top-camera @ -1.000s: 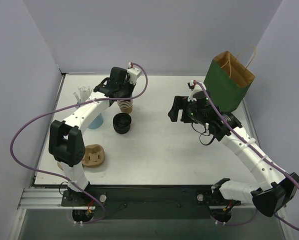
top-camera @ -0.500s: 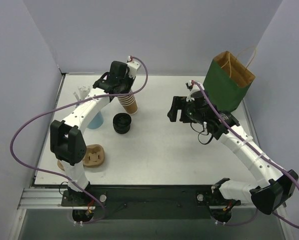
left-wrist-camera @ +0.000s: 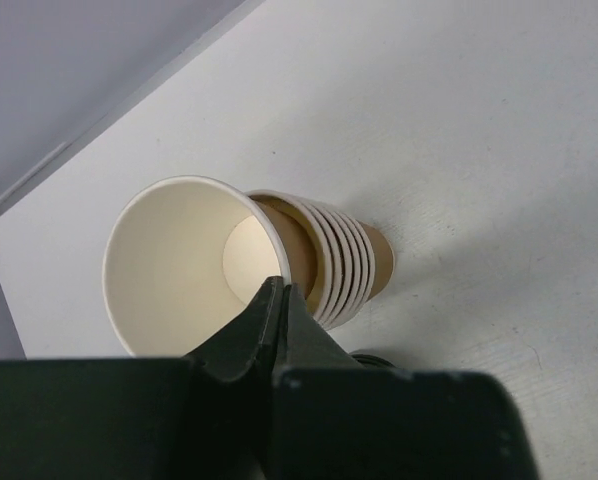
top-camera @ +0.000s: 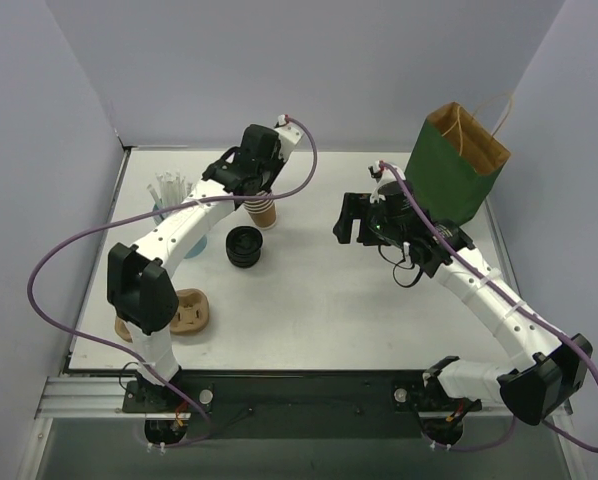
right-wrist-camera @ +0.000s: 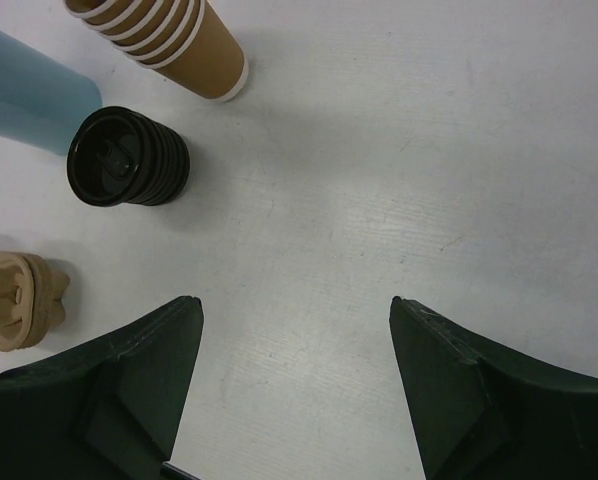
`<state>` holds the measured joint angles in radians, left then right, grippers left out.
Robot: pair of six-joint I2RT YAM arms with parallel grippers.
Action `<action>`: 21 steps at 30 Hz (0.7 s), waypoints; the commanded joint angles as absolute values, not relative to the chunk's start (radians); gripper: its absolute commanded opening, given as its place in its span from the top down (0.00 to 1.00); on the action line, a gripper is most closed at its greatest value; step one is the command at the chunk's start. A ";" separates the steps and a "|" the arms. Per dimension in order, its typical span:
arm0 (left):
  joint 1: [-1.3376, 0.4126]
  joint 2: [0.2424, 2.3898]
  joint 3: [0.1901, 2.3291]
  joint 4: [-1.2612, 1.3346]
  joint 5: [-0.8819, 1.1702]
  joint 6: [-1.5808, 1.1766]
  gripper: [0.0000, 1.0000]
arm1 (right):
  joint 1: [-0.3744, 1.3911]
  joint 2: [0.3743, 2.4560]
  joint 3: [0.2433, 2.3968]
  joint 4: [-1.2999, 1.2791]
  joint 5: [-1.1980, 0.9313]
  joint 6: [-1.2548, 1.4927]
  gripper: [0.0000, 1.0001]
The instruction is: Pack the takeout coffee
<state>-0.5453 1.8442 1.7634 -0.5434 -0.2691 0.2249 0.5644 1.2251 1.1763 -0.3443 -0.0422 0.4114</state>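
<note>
No takeout coffee with a lid on it shows in any view. A stack of lidless tan cups point(top-camera: 264, 211) point(left-wrist-camera: 351, 266) leans over on the table near the back. My left gripper point(top-camera: 258, 193) point(left-wrist-camera: 276, 286) is shut on the rim of the stack's top cup point(left-wrist-camera: 179, 262), whose white inside faces the wrist camera. A stack of loose black lids point(top-camera: 245, 246) point(right-wrist-camera: 127, 158) stands just in front of the cups. My right gripper point(top-camera: 351, 219) point(right-wrist-camera: 294, 305) hangs open over bare table, well to the right of the cups, with nothing between its fingers.
A green and brown paper bag point(top-camera: 457, 165) stands open at the back right, behind the right arm. A blue cup point(top-camera: 191, 241) point(right-wrist-camera: 27, 93) with white straws sits at the left. A moulded pulp cup carrier point(top-camera: 187, 311) point(right-wrist-camera: 14, 300) lies at the near left.
My left gripper has shut on the top cup's rim and moved to the right and back, and the cup stack has tipped and shifted with it. The right arm has barely moved.
</note>
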 commanded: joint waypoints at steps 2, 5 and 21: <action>-0.586 1.802 1.882 -0.545 -0.333 0.245 1.00 | 0.569 1.194 1.166 -0.311 -0.018 0.413 0.23; -0.598 1.787 1.930 -0.566 -0.345 0.235 1.00 | 0.566 1.171 1.157 -0.311 -0.015 0.416 0.23; -0.854 1.442 1.591 -0.631 -0.379 0.076 1.00 | 0.558 0.807 1.083 -0.374 0.156 0.411 0.23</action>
<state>-0.7662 1.5433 1.7378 -0.6647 -0.3424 0.1680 0.5625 0.9009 1.1137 -0.3645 0.0547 0.4240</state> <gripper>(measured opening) 0.023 0.769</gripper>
